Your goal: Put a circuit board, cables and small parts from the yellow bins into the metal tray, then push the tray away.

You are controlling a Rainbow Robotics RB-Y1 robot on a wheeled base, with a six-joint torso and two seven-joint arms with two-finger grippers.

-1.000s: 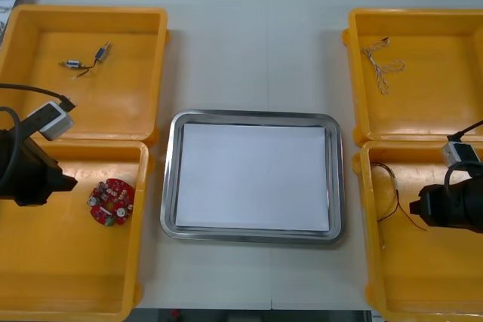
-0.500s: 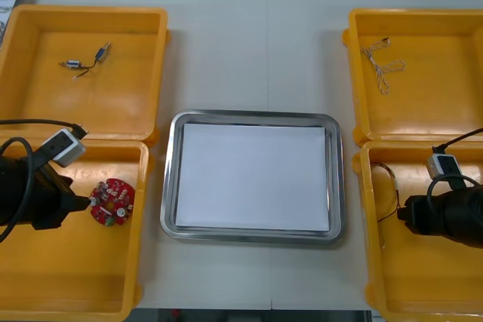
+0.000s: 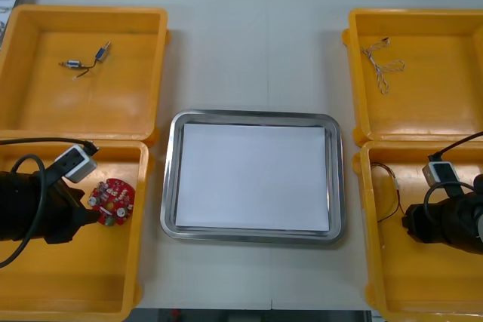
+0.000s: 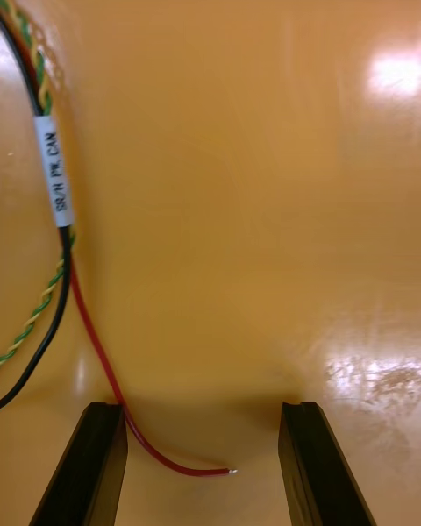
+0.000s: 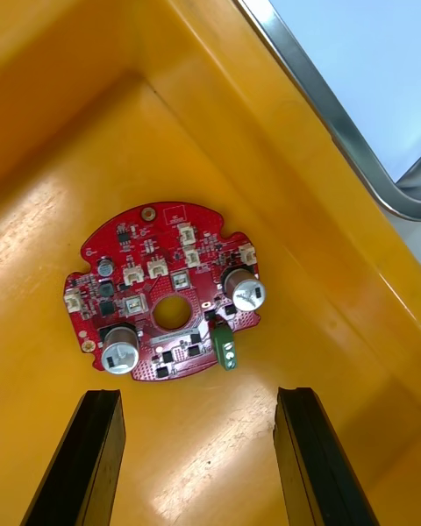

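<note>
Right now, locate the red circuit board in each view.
Front view: circuit board in the left near yellow bin, beside the tray.
Left wrist view: circuit board just beyond the open left gripper.
Right wrist view: right near bin; red cable at the open right gripper.
Shared landmark: tray rim.

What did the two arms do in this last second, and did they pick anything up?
The left tool moved toward the table's near edge, up to the circuit board, fingers open just short of it. The right tool shifted the same way, open, the red wire's end between its fingers. Nothing grasped. Board, cables, small metal parts and metal tray stayed put.
</note>
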